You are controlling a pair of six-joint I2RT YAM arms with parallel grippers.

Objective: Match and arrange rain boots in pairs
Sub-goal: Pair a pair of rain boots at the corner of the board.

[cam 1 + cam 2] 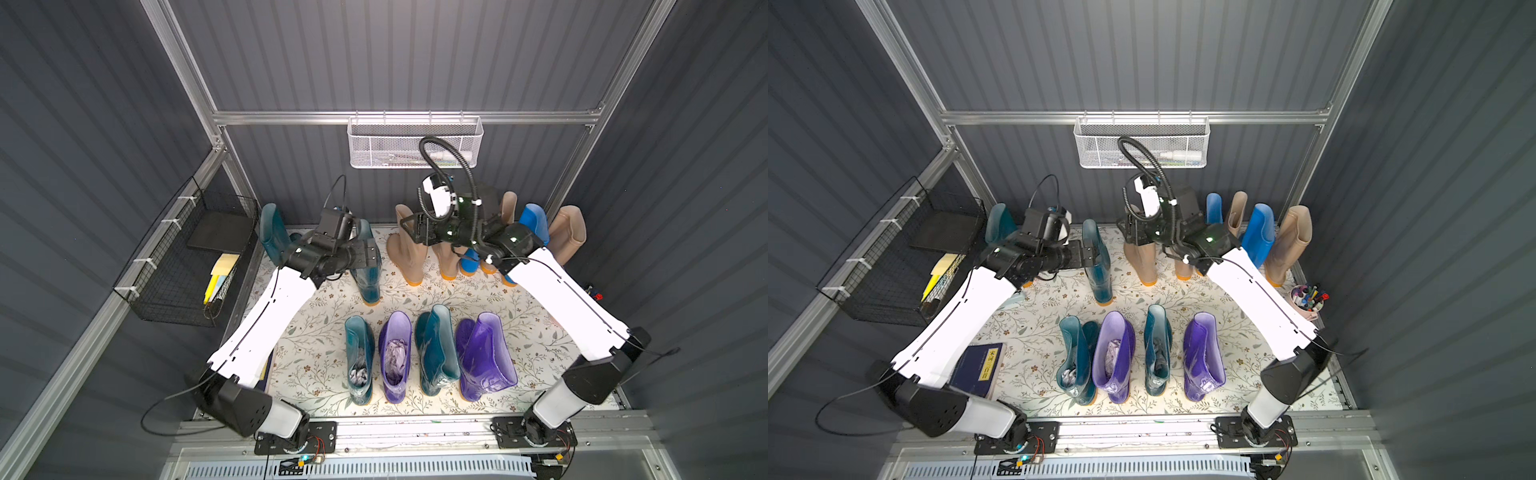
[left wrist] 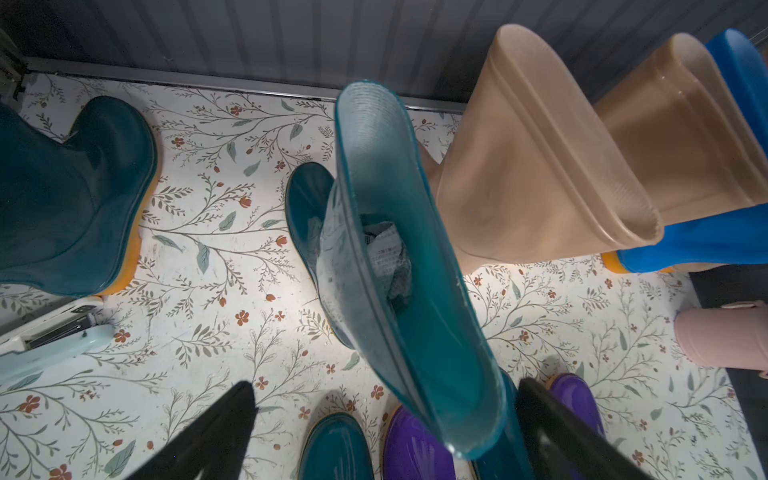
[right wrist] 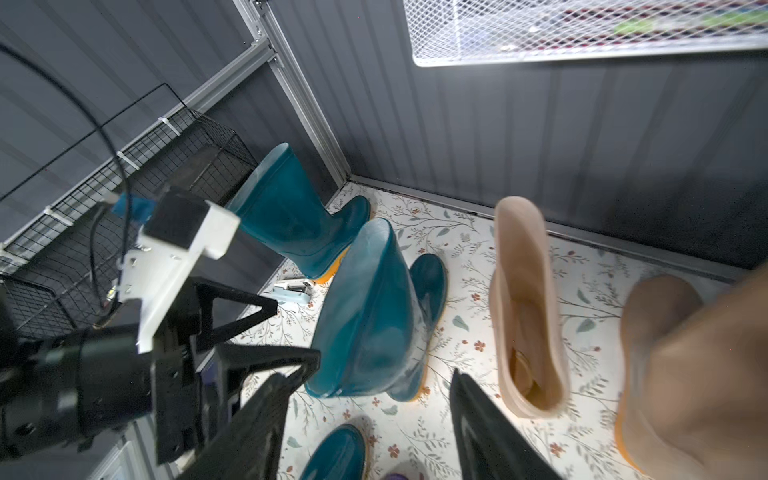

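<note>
Well, in both top views I count twelve rain boots (image 1: 434, 353): four teal, four beige, two blue, two purple. My left claw (image 1: 373, 257) is at a teal boot (image 1: 366, 278) that stands in front of the white mesh basket (image 1: 415, 143), on my left of it. My right claw (image 1: 409, 230) hangs over a beige boot (image 1: 405, 266), almost straight out from the basket.

From the left wrist, my fingers (image 2: 216, 436) are wide apart with that teal shaft upright between them, unclamped, toe toward the basket.

From the right wrist, my fingers (image 3: 249, 424) are parted on nothing, with the beige boot just beside them. My left arm is nearer the teal, I judge.
</note>
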